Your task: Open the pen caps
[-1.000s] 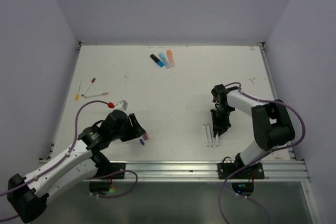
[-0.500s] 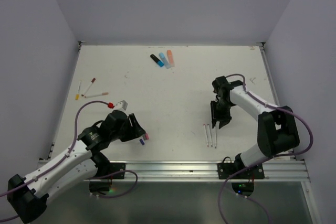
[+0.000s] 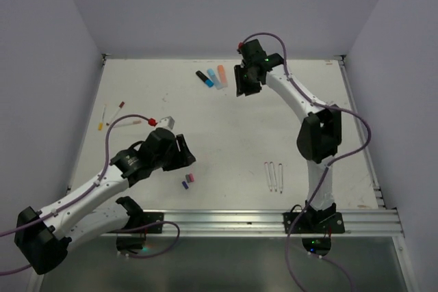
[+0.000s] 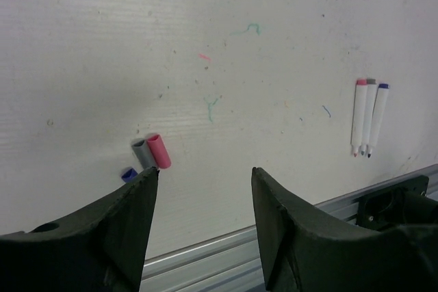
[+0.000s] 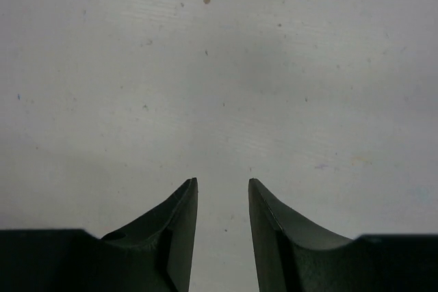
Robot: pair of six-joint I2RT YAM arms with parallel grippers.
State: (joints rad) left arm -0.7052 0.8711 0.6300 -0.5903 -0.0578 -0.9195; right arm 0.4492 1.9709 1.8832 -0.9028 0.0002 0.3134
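My table (image 3: 226,135): three markers (image 3: 211,77) far centre, three pens (image 3: 274,176) near right. Loose caps (image 3: 188,180) near left; other pens (image 3: 113,115) at left edge.

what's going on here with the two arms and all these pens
Two robot arms are taking the caps off pens on a white table. Three thin white pens lie uncapped near the front right. A few loose caps lie just ahead of the left gripper, which is open and empty. The right gripper is out at the back of the table beside three thick markers, with its jaws apart and nothing between them. More thin pens by the left edge look still capped.
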